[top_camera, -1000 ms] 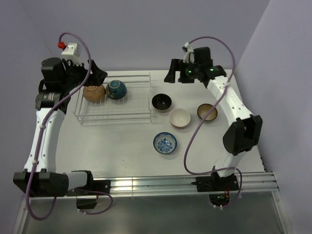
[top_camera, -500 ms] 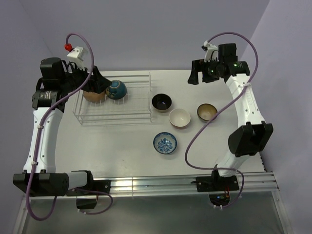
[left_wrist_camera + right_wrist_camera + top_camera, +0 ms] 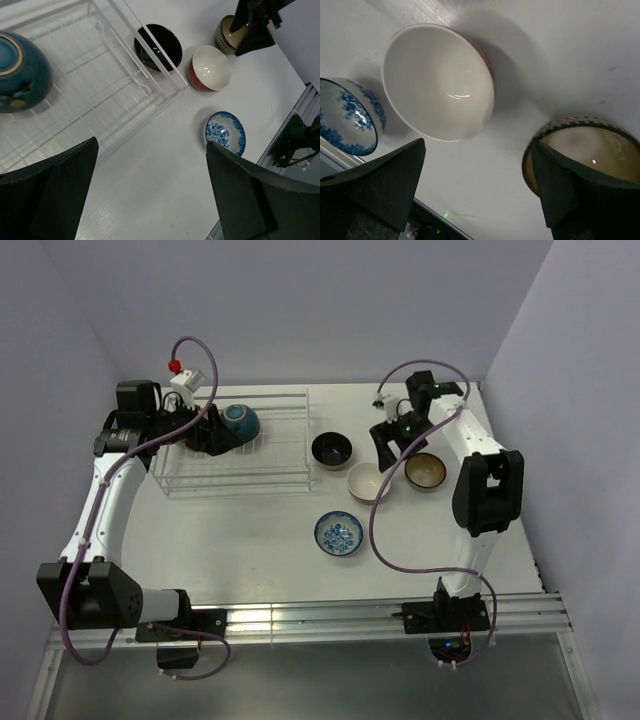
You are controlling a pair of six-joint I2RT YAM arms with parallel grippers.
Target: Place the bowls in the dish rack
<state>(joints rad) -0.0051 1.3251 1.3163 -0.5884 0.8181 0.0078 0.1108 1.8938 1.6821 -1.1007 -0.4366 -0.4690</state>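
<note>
The white wire dish rack (image 3: 280, 452) stands at the back left, with an upturned dark blue bowl (image 3: 240, 422) in it. My left gripper (image 3: 213, 433) is open and empty over the rack's left part and covers what lies there. To the right of the rack stand a black bowl (image 3: 331, 449), a white-inside red bowl (image 3: 368, 482), a tan bowl (image 3: 425, 471) and a blue-and-white bowl (image 3: 339, 533). My right gripper (image 3: 392, 443) is open and empty, low between the red bowl (image 3: 437, 82) and the tan bowl (image 3: 585, 150).
The left wrist view looks across the rack (image 3: 100, 85) to the black bowl (image 3: 158, 46), red bowl (image 3: 210, 67) and blue-and-white bowl (image 3: 226, 132). The table's right edge and the front rail (image 3: 380, 612) bound the space. Purple cables loop over both arms.
My right arm swung from high at the back down to between the red and tan bowls. My left gripper turned and dropped over the rack's left part, covering the tan bowl there.
</note>
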